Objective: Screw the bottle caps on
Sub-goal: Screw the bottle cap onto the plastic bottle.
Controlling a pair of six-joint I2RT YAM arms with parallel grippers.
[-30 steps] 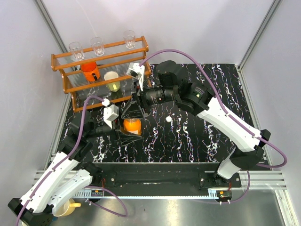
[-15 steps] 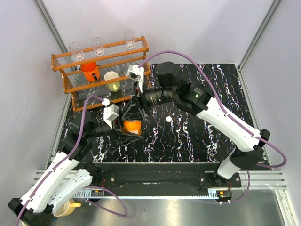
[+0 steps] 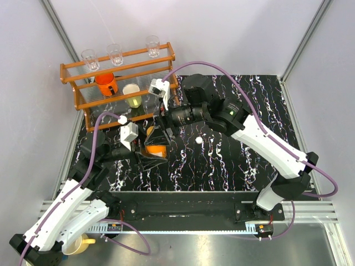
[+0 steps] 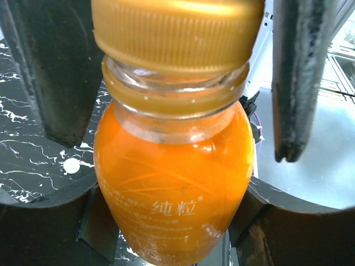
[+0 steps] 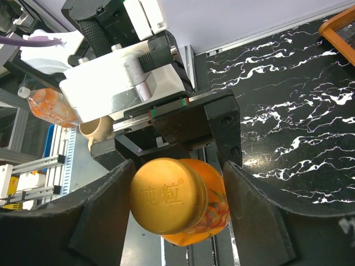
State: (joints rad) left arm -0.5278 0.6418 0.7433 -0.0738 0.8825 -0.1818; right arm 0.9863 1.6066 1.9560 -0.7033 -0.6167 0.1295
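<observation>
The left gripper (image 4: pixel 169 191) has its jaws clamped on the body of the orange bottle (image 4: pixel 166 144). It holds the bottle tilted over the left half of the tabletop (image 3: pixel 249 166). The orange cap (image 5: pixel 166 194) sits on the bottle's neck. The right gripper (image 5: pixel 177 166) has its jaws spread around that cap, with a gap showing on one side. A white cap (image 3: pixel 198 141) lies near the tabletop's centre. A wooden rack (image 3: pixel 119 72) stands at the back left corner.
</observation>
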